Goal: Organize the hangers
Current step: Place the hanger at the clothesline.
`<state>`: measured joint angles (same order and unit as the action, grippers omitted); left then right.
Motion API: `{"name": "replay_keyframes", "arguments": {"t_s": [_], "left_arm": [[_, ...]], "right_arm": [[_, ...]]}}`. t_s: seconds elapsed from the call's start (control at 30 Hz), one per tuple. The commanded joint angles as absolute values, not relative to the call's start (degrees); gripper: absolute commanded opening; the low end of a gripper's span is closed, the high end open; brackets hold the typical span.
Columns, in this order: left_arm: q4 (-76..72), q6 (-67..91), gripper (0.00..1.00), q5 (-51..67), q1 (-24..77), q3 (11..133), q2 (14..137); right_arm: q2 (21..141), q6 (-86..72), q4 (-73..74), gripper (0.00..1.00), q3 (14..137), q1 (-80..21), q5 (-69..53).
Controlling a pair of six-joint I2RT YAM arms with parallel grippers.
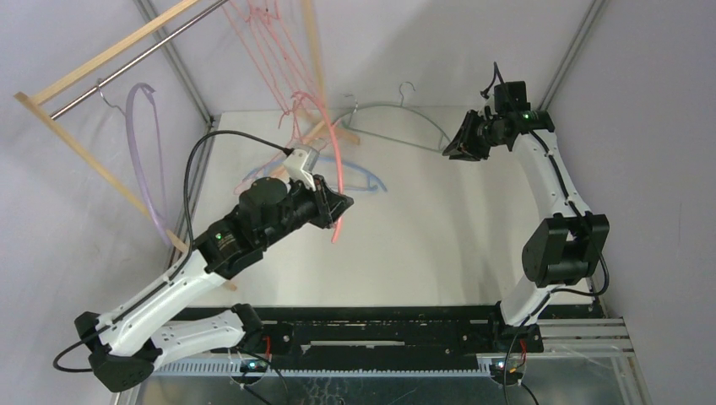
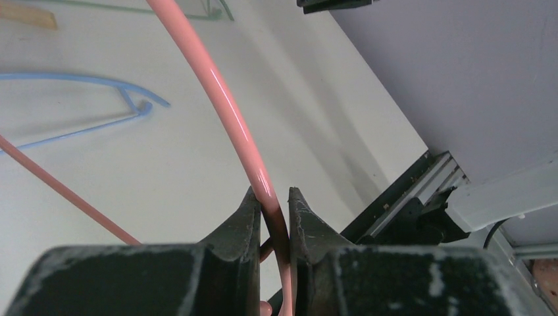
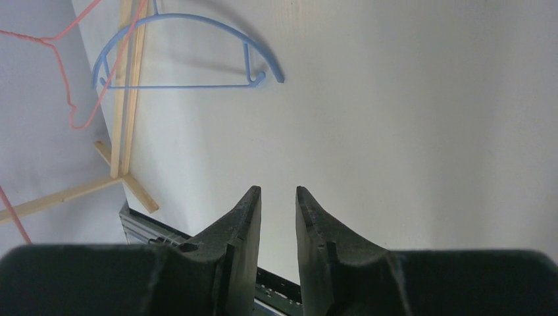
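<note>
**While the left gripper (image 1: 342, 202) clamps the pink hanger (image 1: 338, 160), the right gripper (image 1: 456, 145) holds nothing**

Surface/room: flat white table (image 1: 439, 245), matte and lightly scuffed. Plain grey walls, with aluminium posts at the far corners. A light wooden rack (image 1: 101, 59) with a metal rod (image 1: 135, 72) leans in over the far-left corner.

Hangers:
- Pink: thick, glossy, curved tube. In the left wrist view the jaws are closed on its arc, with a thinner pink bar running off to the left. It is held up off the table, mid-left.
- Blue hanger (image 1: 371, 181): thin arch with a straight crossbar, flat on the table just behind the left gripper.
- Green hanger (image 1: 397, 110): pale, with a metal hook, flat at the far edge. Its right end is just beside the right gripper.
- Lilac hanger (image 1: 143, 169): on the rod by its metal hook.
- Pink-red wire hangers (image 1: 270, 42): bunched, hanging at the top centre.

Orientation:
- Pink: long axis runs far to near, with the lower end pointing toward the arm bases.
- Blue and green: long axes run left-right, and the green hook points at the far wall.
- Lilac: hangs down along the left table edge.

Right gripper: jaws part-open with a narrow gap, hovering over bare table at far right.
</note>
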<state>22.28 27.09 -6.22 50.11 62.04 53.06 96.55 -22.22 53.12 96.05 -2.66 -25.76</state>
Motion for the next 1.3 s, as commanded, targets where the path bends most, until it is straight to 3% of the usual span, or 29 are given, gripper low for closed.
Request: {"name": "replay_keyframes", "arguments": {"t_s": [0.0,0.6,0.9,1.1,1.27], "left_arm": [[16.8,25.1,0.0,-3.0,50.9,62.3,52.8],[20.0,16.9,0.0,-1.2,56.9,66.9,56.1],[22.1,10.8,0.0,-1.0,58.4,78.2,62.2],[23.9,8.4,0.0,-5.6,58.4,82.1,61.1],[21.6,11.1,0.0,-15.4,58.4,77.1,56.3]], "right_arm": [[95.2,-22.0,51.1,0.33,95.5,-2.8,-26.0],[97.0,-21.6,51.3,0.32,94.9,-3.4,-25.8],[97.6,-22.0,50.4,0.31,94.6,-3.5,-26.3],[98.5,-21.8,50.4,0.31,95.8,-3.2,-26.4],[99.9,-21.9,50.4,0.3,96.7,-3.3,-27.0]]}}
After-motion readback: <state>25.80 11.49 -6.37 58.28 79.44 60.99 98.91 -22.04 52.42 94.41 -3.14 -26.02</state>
